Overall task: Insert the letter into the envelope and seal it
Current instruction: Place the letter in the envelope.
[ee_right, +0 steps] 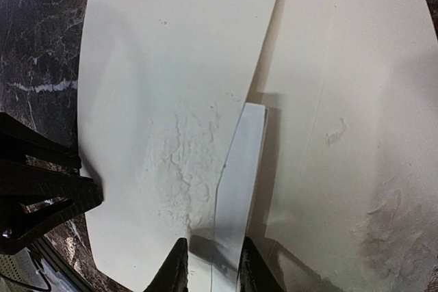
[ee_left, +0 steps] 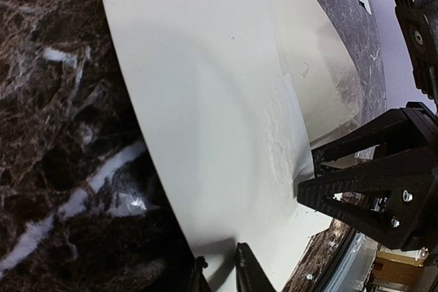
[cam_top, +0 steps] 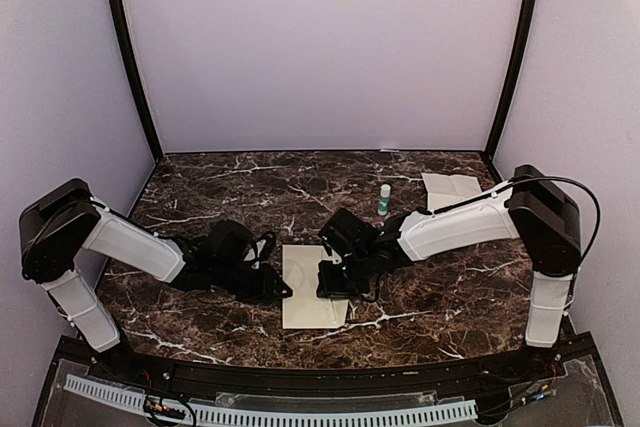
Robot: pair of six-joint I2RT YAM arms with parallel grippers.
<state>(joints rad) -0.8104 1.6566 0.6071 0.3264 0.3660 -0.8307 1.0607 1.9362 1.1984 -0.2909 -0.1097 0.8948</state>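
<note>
The envelope (cam_top: pixel 305 309) lies flat mid-table as two cream panels: a wide pale one (ee_right: pixel 157 66) and one with a small mark (ee_right: pixel 335 131). At their seam a narrow white strip (ee_right: pixel 239 169) stands up. My right gripper (ee_right: pixel 211 247) straddles that strip, jaws slightly apart, with a gap beside it. My left gripper (ee_left: pixel 220 264) sits at the opposite paper edge (ee_left: pixel 205 100), jaws narrowly apart over the sheet. Both show from above, left gripper (cam_top: pixel 283 289) and right gripper (cam_top: pixel 330 282). I cannot tell the letter apart here; a creased cream sheet (cam_top: pixel 450 187) lies back right.
A small white-capped green glue stick (cam_top: pixel 384 199) stands upright behind the right arm's wrist. The dark marble table (cam_top: pixel 200 187) is enclosed by pale walls on three sides. A ribbed white strip (cam_top: pixel 300 412) runs along the near edge.
</note>
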